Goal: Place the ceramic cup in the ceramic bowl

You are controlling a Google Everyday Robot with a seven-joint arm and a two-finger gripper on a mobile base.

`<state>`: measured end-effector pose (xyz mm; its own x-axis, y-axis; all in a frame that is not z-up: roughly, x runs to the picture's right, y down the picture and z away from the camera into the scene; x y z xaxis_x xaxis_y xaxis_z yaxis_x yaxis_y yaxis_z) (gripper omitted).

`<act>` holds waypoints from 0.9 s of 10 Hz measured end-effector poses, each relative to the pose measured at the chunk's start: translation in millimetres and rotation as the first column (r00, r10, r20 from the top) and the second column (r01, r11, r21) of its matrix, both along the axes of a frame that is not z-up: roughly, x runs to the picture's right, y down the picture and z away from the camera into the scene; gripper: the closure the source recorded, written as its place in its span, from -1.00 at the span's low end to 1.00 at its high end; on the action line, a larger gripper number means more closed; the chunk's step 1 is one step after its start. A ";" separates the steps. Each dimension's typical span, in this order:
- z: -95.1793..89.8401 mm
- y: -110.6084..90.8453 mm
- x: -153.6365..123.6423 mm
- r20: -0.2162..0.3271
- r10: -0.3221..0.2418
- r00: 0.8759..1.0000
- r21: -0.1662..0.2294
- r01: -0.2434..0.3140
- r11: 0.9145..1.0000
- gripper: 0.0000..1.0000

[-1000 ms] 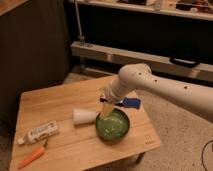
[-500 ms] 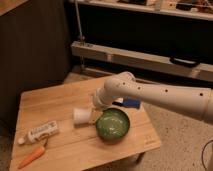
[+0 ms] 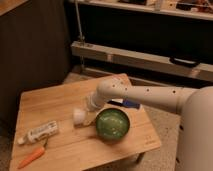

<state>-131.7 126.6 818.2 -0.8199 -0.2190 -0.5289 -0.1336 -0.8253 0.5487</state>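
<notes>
The ceramic cup (image 3: 79,116) is small and white and lies on the wooden table (image 3: 55,102), just left of the ceramic bowl (image 3: 112,124). The bowl is round, glossy green inside with a dark rim, and stands right of the table's middle with nothing in it. My gripper (image 3: 90,110) hangs from the white arm (image 3: 150,96), which reaches in from the right. It is low over the table, right next to the cup's right side and at the bowl's upper left edge.
A white toothpaste tube (image 3: 42,132) lies at the table's left front, with an orange carrot (image 3: 31,156) in front of it. A blue object (image 3: 131,104) lies behind the bowl under the arm. Dark shelving and a metal rail (image 3: 135,57) stand behind the table.
My arm has swung left and down, from above the bowl to the cup's side. The cup, bowl, tube and carrot have stayed where they were.
</notes>
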 end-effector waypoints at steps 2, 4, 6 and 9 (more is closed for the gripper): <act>9.4 5.9 -6.3 0.008 0.001 1.000 -0.033 -0.001 0.999 -0.60; 18.6 17.2 -9.5 0.017 0.003 1.000 -0.069 -0.002 0.998 -0.45; 24.9 25.3 -12.1 0.023 -0.003 1.000 -0.095 0.005 0.995 -0.05; 29.2 33.7 -14.9 0.028 -0.029 0.999 -0.120 0.032 0.992 0.59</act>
